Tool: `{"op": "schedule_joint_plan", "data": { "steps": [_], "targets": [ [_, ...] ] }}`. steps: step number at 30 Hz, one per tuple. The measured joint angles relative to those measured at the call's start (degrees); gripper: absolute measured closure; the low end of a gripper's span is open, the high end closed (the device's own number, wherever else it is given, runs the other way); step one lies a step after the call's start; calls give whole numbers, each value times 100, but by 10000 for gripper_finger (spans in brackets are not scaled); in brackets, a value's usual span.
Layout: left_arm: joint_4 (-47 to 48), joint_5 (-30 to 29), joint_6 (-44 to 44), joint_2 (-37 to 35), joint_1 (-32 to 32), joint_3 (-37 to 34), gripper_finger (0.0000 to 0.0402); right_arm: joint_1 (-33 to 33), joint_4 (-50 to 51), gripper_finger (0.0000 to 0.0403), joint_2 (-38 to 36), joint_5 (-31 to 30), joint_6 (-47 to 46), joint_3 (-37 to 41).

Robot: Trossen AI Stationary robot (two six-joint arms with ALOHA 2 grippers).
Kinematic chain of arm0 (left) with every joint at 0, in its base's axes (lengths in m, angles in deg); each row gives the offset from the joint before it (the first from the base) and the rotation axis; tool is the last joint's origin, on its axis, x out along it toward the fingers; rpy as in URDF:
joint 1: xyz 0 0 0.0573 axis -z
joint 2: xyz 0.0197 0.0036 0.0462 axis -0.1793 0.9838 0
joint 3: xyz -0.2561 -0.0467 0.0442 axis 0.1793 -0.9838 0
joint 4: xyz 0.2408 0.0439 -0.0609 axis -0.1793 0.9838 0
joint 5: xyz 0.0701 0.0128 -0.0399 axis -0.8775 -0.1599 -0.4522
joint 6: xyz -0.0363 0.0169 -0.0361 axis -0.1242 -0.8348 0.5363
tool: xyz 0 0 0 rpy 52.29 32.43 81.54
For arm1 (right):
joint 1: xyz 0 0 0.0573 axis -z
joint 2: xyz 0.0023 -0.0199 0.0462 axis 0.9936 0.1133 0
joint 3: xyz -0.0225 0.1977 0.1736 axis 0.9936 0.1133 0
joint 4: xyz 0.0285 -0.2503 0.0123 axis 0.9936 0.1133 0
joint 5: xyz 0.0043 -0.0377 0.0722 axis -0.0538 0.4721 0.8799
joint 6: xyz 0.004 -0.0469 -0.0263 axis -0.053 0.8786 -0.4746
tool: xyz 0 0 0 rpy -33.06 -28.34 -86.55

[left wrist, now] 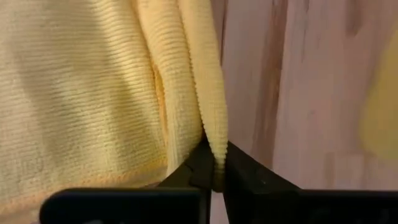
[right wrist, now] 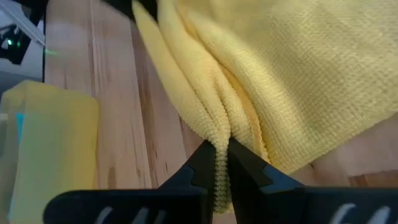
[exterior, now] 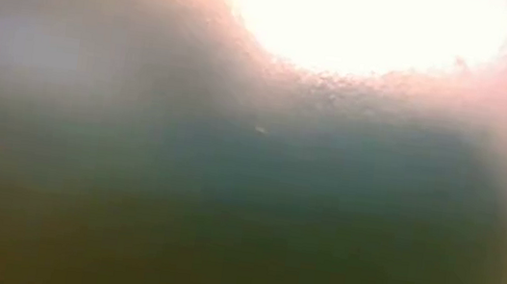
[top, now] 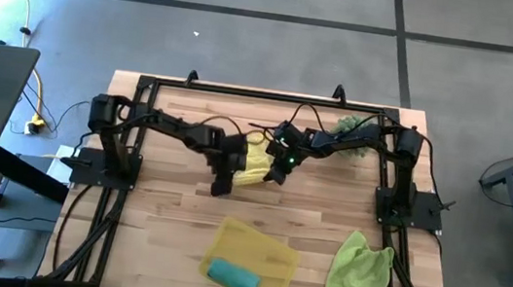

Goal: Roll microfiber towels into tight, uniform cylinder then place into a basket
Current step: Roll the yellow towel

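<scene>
A bright yellow towel (top: 252, 163) lies bunched near the middle of the table, between my two grippers. My left gripper (top: 222, 184) is at its near-left side and my right gripper (top: 277, 174) at its right side; both are shut on it. A teal towel (top: 233, 276), rolled up, lies in the yellow basket (top: 268, 253) near the front edge. A lime green towel (top: 358, 274) lies crumpled on the table at the front right. The low view shows only a blur. My left gripper pinches a narrow folded ridge along the yellow towel's edge (left wrist: 214, 140) between its two fingers, slanting steeply down. The rest of the cloth (left wrist: 81, 93) spreads away from the fingers in slack folds over the wood. My right gripper pinches a gathered bunch of several folds at the yellow towel's edge (right wrist: 221, 146) between its two fingers, slanting down from the table's right. The cloth (right wrist: 298, 68) fans out beyond the fingers, pleated toward the pinch.
A spiky green ball-shaped plant (top: 346, 130) sits at the far right, behind my right arm. The black arm frames (top: 107, 160) stand along both sides of the table. Bare wood (top: 168, 221) lies left of the basket.
</scene>
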Motion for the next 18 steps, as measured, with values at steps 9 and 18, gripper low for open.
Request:
{"op": "schedule_joint_plan", "data": {
  "steps": [9,18],
  "targets": [
    [-140,664,1174,-21,-724,-433,398,2,-25,349,9,-2,772,0],
    [-465,651,1458,-35,-680,-664,398,-7,389,301,-453,-21,2506,11]
  ]
}}
